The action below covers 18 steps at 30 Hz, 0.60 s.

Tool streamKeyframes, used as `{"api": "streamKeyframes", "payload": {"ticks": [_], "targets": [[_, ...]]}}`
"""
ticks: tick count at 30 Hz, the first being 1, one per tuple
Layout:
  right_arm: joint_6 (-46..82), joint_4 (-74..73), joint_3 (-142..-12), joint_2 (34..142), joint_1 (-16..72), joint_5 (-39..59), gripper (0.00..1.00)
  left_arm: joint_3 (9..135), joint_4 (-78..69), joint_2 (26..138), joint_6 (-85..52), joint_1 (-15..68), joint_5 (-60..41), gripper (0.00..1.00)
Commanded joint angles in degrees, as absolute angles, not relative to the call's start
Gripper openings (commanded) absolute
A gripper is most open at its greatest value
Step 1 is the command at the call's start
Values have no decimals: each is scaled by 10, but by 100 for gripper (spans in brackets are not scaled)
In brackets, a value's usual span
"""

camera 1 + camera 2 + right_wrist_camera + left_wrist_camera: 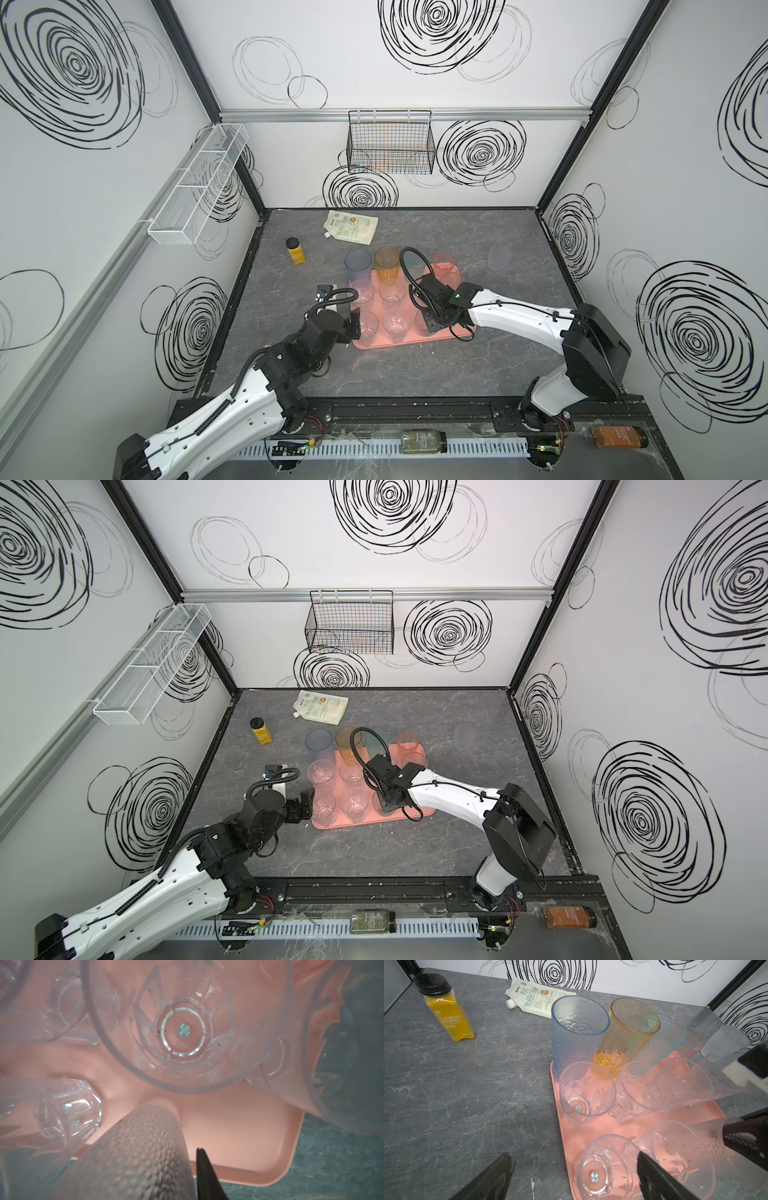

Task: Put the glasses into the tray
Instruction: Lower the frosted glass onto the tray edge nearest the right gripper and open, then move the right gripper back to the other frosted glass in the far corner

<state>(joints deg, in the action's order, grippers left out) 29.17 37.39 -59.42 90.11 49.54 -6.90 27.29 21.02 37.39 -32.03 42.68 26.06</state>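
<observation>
Step in hand: setting one glass down in the tray, release phase. My right gripper [431,323] is low over the tray [399,341], at its near right corner. The dimpled glass [135,1147] runs down from the gripper, and its base looks to rest on the tray floor. Only one finger [204,1174] shows in the right wrist view, just beside the glass wall with a thin sliver between. The other finger is hidden behind the glass. Gripped or let go: cannot tell. A clear faceted glass [182,1030] stands right ahead of this gripper, near the dimpled one.

My left gripper [574,1155] is spread wide with nothing held, at the tray's left edge. A corner faceted glass [600,1172] is just ahead of its fingers; whether they touch it I cannot tell.

The tall ones stand in a row beyond both grippers: blue glass [579,1028], amber glass [631,1032], then teal and pink. Blue base inside the rim or not: cannot tell. One frosted glass [500,257] is off the tray on the bare table [498,361], well apart from my right gripper, beyond it and outward.

Judgement: nearly done, one glass clearly left to place. For the next move the right gripper should open fully and lift straight up, so the finger does not tip the dimpled glass into its neighbour. Then it should reach out for the frosted glass. The tight packing is the risk.
</observation>
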Motion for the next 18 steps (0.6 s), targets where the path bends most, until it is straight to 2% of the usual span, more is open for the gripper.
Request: {"api": "streamKeyframes", "payload": {"ticks": [1,9,13,18], "targets": [[298,401,-622,890,499,-72,30,273,197,374,-326,426,274,96],[288,448,-696,824,474,-58,41,324,186,413,-304,435,279,96],[253,421,-724,796,405,-76,45,348,166,437,-283,447,290,97],[218,362,-740,798,274,-45,50,370,147,480,-272,461,291,96]]}}
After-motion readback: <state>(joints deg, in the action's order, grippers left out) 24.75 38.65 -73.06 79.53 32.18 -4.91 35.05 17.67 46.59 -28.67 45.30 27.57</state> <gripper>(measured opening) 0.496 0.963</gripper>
